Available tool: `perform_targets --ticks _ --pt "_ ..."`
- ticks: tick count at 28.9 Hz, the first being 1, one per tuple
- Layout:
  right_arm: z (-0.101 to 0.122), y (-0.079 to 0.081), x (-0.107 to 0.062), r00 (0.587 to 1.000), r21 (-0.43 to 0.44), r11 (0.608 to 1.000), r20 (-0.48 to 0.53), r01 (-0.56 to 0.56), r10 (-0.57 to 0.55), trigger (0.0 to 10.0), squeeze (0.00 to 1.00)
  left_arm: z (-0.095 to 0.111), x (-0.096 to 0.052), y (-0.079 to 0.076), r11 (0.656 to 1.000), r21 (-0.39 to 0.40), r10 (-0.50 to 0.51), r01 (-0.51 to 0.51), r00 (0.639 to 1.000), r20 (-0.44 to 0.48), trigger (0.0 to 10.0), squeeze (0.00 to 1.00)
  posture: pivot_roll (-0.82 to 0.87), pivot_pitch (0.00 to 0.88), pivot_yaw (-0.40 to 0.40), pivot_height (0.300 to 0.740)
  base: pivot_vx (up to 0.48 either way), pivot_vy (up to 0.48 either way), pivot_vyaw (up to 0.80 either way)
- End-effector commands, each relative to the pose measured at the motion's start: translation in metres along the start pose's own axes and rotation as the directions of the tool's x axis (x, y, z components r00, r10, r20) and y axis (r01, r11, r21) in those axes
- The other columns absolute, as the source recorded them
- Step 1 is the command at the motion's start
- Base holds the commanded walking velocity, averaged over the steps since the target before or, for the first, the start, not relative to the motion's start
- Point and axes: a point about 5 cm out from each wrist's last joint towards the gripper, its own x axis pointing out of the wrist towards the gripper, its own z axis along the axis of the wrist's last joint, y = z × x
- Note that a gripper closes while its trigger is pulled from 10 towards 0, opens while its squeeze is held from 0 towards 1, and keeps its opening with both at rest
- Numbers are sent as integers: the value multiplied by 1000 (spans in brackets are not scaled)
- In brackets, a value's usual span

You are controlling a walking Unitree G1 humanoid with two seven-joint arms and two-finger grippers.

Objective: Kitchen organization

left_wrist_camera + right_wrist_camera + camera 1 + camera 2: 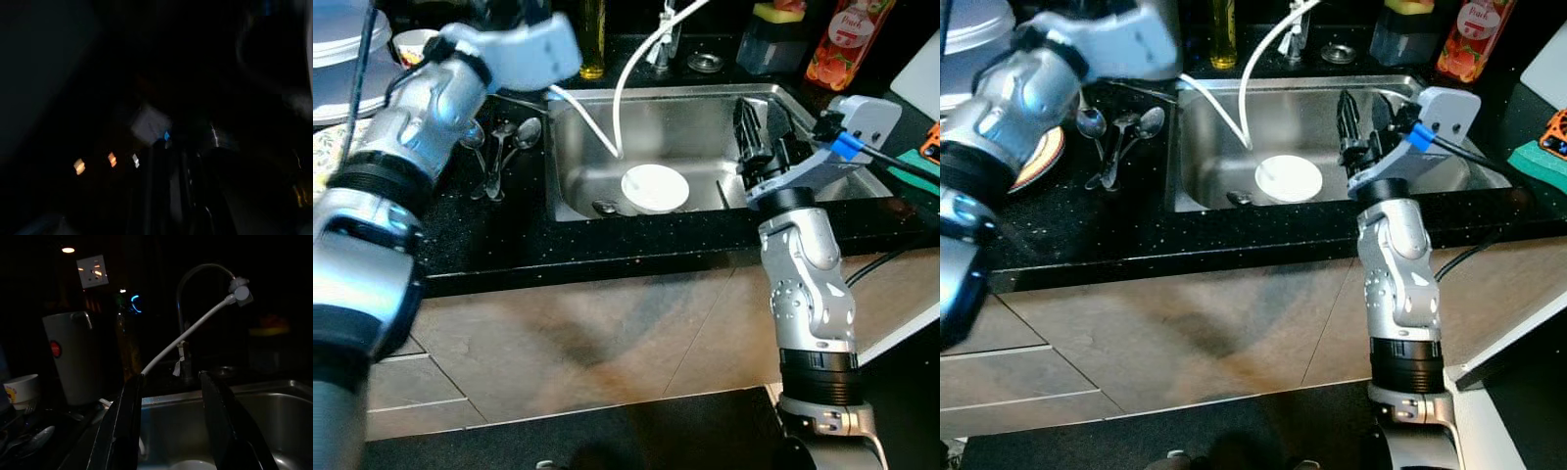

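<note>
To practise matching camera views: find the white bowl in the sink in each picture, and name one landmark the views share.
Left eye: white bowl on the sink floor, centre.
Right eye: same place.
Right wrist: its rim between the open right gripper fingers.
Left wrist: too dark to tell.
Shared landmark: white hose.

Very little could be read from where I stood. The orange juice bottle (849, 39) behind the sink's right corner carried a label with the word "Peach" near its top; the smaller print beneath it was too fine to make out. The small cup (414, 44) on the counter to the left bore a coloured mark, too small to read. The grey canister (72, 357) showed a red round badge, its lettering lost in the dark.
</note>
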Motion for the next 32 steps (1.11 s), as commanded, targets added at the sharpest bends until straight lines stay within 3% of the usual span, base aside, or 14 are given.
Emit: perform_targets --ticks 1,2,5,7,8,14,15,18,20,21,23,25,26,32 --pt "2 -4 -1 1000 -5 1000 7 11 -11 10000 0 5 -2 0 997 -41 66 -66 998 12 10000 0 122 76 -12 740 0 0 0" --pt "2 -4 -2 1000 -6 1000 6 13 -13 10000 0 19 -9 -12 980 -173 103 -96 994 36 10000 0 122 76 -12 740 0 0 0" --pt "1 -5 -2 1000 -7 1000 6 13 -13 10000 0 22 -11 -17 966 -237 110 -100 994 28 10000 0 122 76 -12 740 0 0 0" --pt "2 -5 -1 1000 -10 1000 7 10 -10 10000 0 21 -15 -31 852 -515 62 -92 995 -76 10000 0 119 74 -14 740 0 0 0" --pt "2 -5 -1 1000 -10 1000 7 10 -10 10000 0 21 -15 -31 852 -515 62 -92 995 -76 10000 0 119 74 -14 740 0 0 0" --pt "3 -6 0 1000 -14 1000 15 14 -13 10000 0 -18 -29 -55 420 -888 -182 -188 941 -286 10000 16 118 64 -9 740 0 0 0" --pt "3 -5 0 1000 -13 1000 16 14 -14 10000 0 -23 -33 -61 377 -905 -228 -195 928 -295 10000 341 114 60 -6 740 0 0 0" --pt "4 -6 0 1000 -13 1000 23 20 -20 10000 0 -31 -50 -85 241 -953 -373 -182 889 -264 10000 431 105 50 -1 740 0 0 0" --pt "4 -7 0 999 -14 1000 24 23 -22 10000 0 -32 -54 -89 233 -956 -376 -181 890 -260 10000 435 99 48 -3 740 0 0 0" --pt "5 -8 0 999 -18 1000 26 26 -25 10000 0 -33 -58 -88 210 -957 -326 -198 909 -259 10000 1000 100 45 -4 740 0 0 0" --pt "5 -8 0 999 -19 999 26 26 -26 10000 0 -34 -59 -88 211 -957 -322 -202 910 -263 10000 1000 95 42 -5 740 0 0 0" --pt "6 -9 -1 999 -21 999 28 26 -26 10000 0 -29 -55 -78 127 -977 -283 -173 937 -203 10000 1000 95 37 -7 740 0 0 0" --pt "6 -9 0 999 -21 999 29 26 -25 10000 0 -28 -53 -67 28 -984 -242 -176 954 -178 10000 0 96 34 -7 740 0 0 0" --pt "6 -7 0 999 -16 1000 30 21 -20 10000 0 -36 -56 -50 -88 -970 -172 -226 963 -208 10000 0 98 28 -9 740 0 0 0"
